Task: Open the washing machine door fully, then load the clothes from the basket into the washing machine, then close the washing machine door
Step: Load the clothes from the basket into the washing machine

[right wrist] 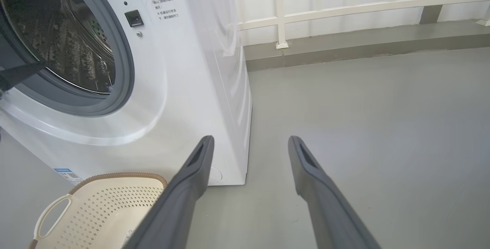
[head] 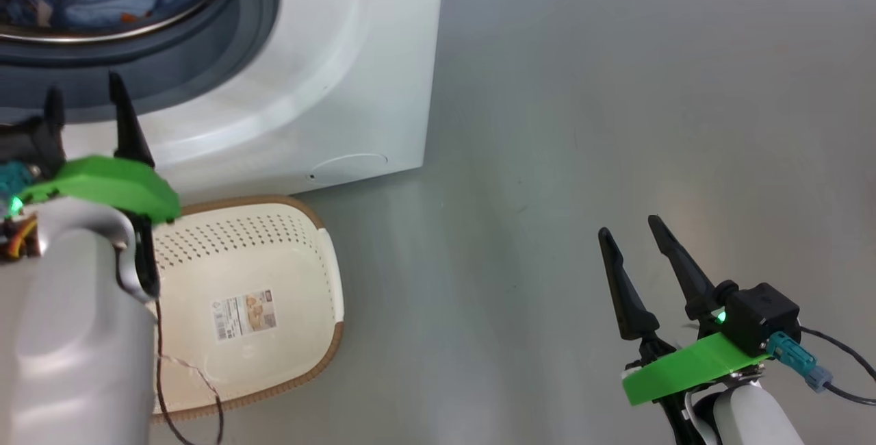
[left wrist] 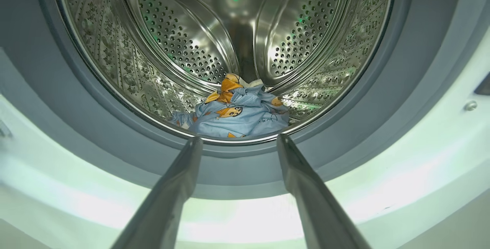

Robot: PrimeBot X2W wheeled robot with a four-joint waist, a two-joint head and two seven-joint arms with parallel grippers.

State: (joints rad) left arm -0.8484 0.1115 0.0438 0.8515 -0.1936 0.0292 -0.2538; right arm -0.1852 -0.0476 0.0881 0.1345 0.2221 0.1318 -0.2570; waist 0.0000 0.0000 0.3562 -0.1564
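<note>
The washing machine [head: 356, 75] stands with its round mouth facing the robot, and the drum [left wrist: 183, 42] runs straight back from the opening. The basket [head: 239, 239] sits upright on the floor [head: 547, 123] just before the machine's foot, holding nothing but a sticker [head: 245, 315], so loading looks done (my reading). The clothes [left wrist: 237, 117] lie bunched low at the drum's front, with no clear long axis. The left gripper [left wrist: 238, 138], fingers apart and empty, points into the mouth. The right gripper [head: 628, 226], also apart, hangs well to the right. The next move calls for swinging the door shut.

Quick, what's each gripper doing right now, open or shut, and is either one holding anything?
Left gripper: open, holding nothing.
Right gripper: open, holding nothing.
</note>
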